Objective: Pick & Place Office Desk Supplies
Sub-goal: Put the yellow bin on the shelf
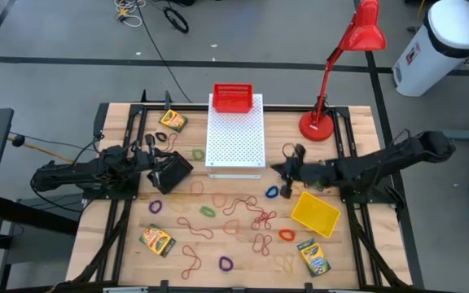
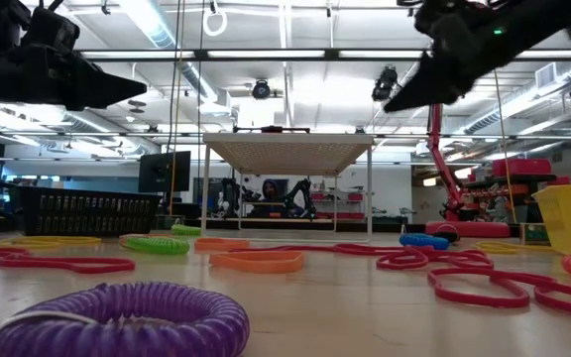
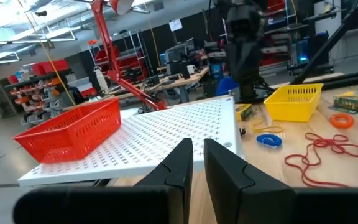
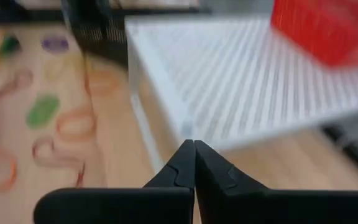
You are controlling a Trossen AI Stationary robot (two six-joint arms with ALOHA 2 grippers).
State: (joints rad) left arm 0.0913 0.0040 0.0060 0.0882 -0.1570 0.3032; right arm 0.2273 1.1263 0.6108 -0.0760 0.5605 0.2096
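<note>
My right gripper (image 1: 278, 168) (image 4: 194, 146) is shut on nothing and hangs above the table by the right edge of the white perforated board (image 1: 235, 138). My left gripper (image 3: 196, 155) waits at the table's left, level, its fingers a narrow gap apart with nothing between them. Four crayon boxes (image 1: 173, 121) (image 1: 157, 239) (image 1: 314, 257) lie flat on the wood. Reddish rubber bands (image 1: 243, 216) sprawl across the middle. Among them lie small loops: purple (image 1: 155, 207), green (image 1: 208, 211), blue (image 1: 272, 193) and orange (image 1: 287, 235).
A red basket (image 1: 233, 98) stands on the board's far end. A yellow basket (image 1: 314, 213) sits at the right, below my right arm. A black basket (image 1: 173, 172) lies beside my left gripper. The red desk lamp (image 1: 320, 124) stands at the far right.
</note>
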